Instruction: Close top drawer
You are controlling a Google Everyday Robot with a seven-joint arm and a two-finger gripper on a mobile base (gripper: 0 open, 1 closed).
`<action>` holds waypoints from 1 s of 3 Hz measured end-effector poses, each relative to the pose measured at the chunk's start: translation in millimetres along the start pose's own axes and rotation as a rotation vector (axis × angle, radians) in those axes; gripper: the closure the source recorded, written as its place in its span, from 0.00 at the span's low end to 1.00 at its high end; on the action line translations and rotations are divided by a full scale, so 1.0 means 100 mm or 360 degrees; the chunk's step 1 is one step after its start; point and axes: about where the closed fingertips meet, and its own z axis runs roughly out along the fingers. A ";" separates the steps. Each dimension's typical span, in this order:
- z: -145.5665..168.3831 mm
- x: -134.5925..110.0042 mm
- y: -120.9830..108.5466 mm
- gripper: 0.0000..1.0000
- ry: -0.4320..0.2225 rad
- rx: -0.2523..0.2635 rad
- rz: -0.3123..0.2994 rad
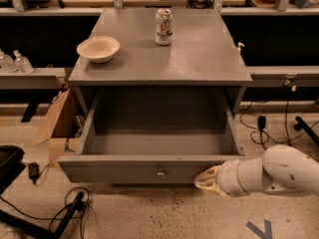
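Note:
The top drawer is a wide, deep grey drawer pulled partly out of the grey cabinet, and its inside is bare. Its front panel faces me with a small round metal knob at centre. My gripper sits at the end of the white arm coming in from the lower right. Its tan tip is right at the drawer's front panel, to the right of the knob.
A white bowl and a drink can stand on the cabinet top. A cardboard box leans to the left of the cabinet. Cables lie on the floor at lower left, and more cables run at right.

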 end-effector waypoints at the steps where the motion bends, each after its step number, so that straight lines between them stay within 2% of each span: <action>1: 0.00 0.00 0.01 1.00 0.0000 0.0001 -0.0001; 2: 0.05 -0.10 -0.36 1.00 -0.0002 0.0027 -0.0017; 3: 0.05 -0.12 -0.40 1.00 -0.0002 0.0032 -0.0021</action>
